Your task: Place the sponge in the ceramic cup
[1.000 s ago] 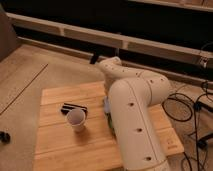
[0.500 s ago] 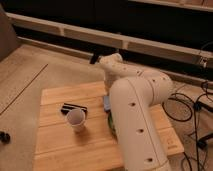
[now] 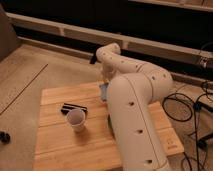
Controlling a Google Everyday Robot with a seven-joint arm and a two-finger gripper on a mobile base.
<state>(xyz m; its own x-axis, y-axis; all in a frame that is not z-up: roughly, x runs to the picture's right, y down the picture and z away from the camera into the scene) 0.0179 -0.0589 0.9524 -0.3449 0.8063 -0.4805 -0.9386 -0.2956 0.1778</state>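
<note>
1. The white arm (image 3: 135, 110) is reaching from the lower right over the wooden table (image 3: 60, 147) and bending downward near the table's far edge.
2. The gripper (image 3: 104, 85) is pointing down behind the forearm, over the back part of the table. Its fingers are sitting fully closed and are mostly hidden.
3. The sponge (image 3: 103, 92) is showing as a blue patch right at the gripper's tip, against the arm's left edge. The fingers are pinching it.
4. The cup (image 3: 76, 119) is standing upright, front-left of the sponge and apart from it.
5. The black flat object (image 3: 74, 107) is lying just behind the cup. Its pale stripes are not reading as text.
</note>
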